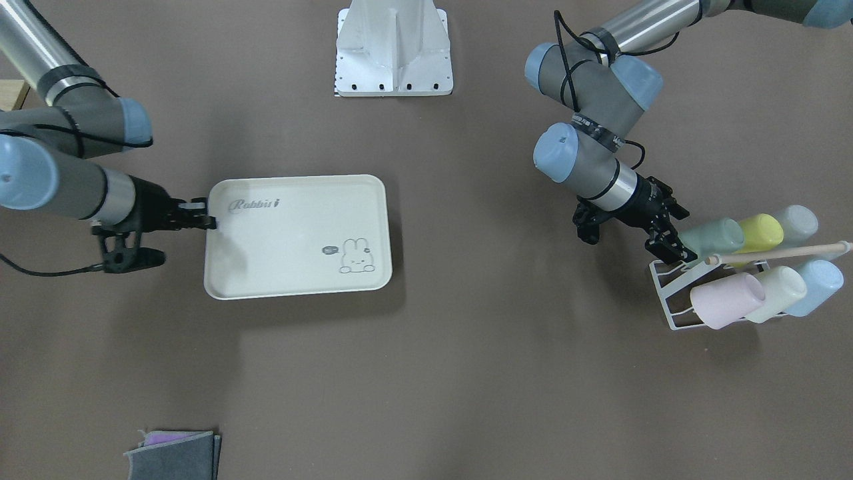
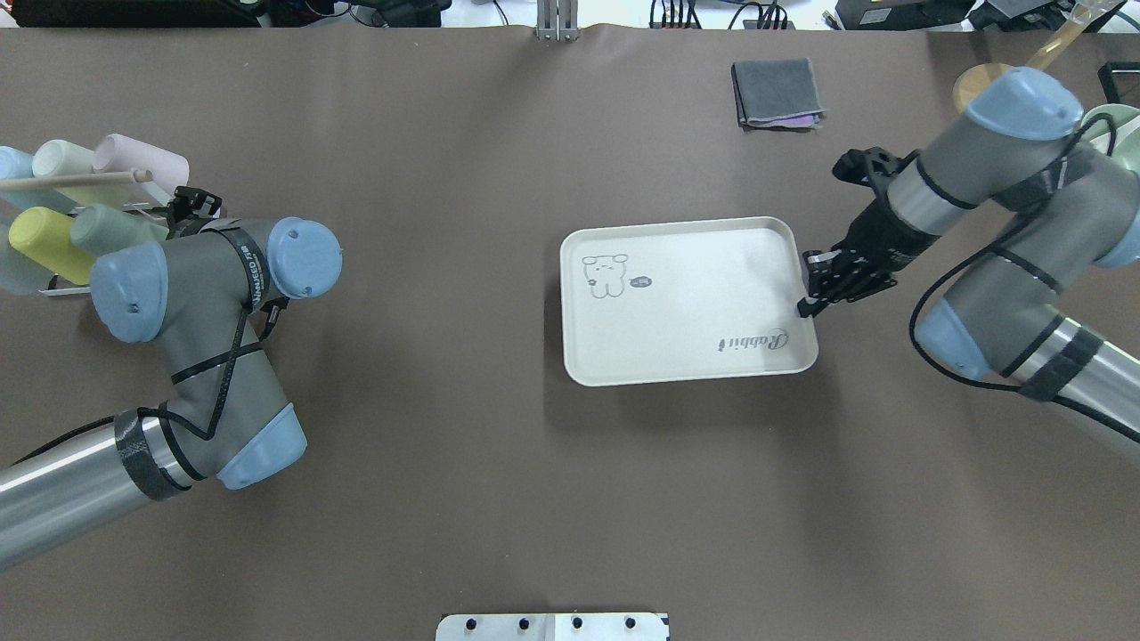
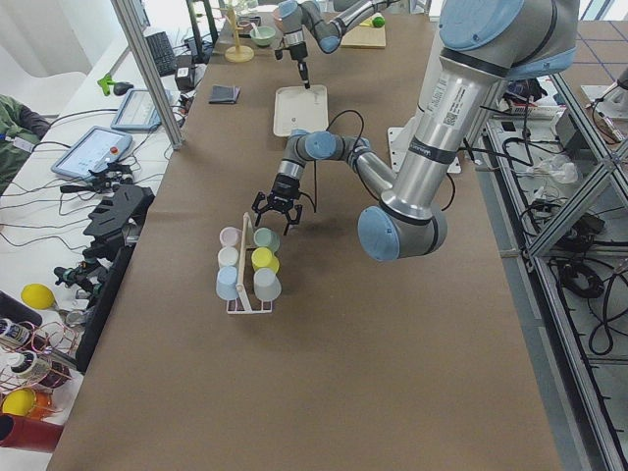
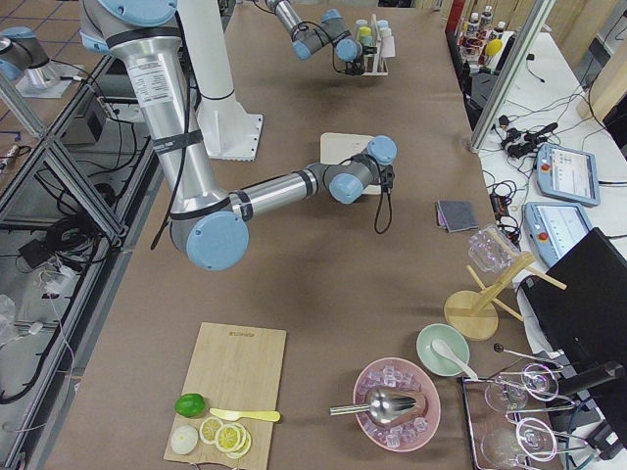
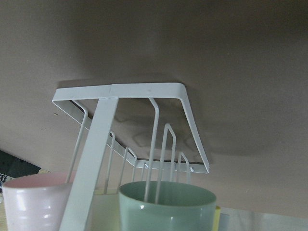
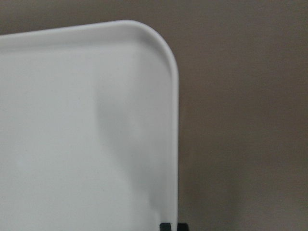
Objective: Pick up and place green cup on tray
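Brown table cover [image 2: 534, 499] all over, going by the overhead view. The green cup [image 2: 105, 229] isn't on the tray yet. It's tipped on its side on the white wire rack [image 1: 668, 303] way out at 9 o'clock, at the rack's 4 o'clock corner. The left gripper [image 1: 674, 233] sits right at its mouth, fingers spread wide, nothing in them. The tray [image 2: 695, 294] is just off centre toward 3 o'clock, with the right gripper [image 2: 812, 298] pinched tight on its 3 o'clock rim.
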Controlling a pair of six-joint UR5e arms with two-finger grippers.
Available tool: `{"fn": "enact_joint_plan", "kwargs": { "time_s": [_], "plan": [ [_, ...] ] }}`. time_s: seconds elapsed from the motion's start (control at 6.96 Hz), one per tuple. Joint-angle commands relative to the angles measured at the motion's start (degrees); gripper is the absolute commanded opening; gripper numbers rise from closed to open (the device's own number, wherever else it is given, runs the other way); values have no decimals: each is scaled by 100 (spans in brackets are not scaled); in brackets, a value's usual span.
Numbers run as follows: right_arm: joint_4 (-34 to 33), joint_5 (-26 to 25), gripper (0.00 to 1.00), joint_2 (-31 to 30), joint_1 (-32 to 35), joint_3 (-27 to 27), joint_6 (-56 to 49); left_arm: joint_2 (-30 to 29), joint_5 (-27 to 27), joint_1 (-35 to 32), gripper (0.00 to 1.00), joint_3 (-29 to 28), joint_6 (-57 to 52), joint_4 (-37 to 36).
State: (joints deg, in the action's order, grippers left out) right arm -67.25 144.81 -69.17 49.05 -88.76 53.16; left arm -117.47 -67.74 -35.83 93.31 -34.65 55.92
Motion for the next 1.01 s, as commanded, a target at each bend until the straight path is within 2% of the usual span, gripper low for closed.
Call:
{"fn": "enact_joint_plan", "kwargs": {
  "time_s": [0.0, 0.57, 0.72, 0.86],
  "plan": [
    [10, -234, 0, 543, -518, 16, 613, 49, 6, -38, 97, -146, -15, 226],
    [10, -1014, 0, 869, -931, 34, 1135, 242, 15, -56, 97, -164, -15, 384],
    [167, -1268, 0, 887, -1010, 43, 1379, 260, 6, -56, 97, -251, -7, 472],
    [664, -1375, 0, 870, -1115, 199, 1608, 251, 6, -38, 97, -313, -7, 499]
  ]
}}
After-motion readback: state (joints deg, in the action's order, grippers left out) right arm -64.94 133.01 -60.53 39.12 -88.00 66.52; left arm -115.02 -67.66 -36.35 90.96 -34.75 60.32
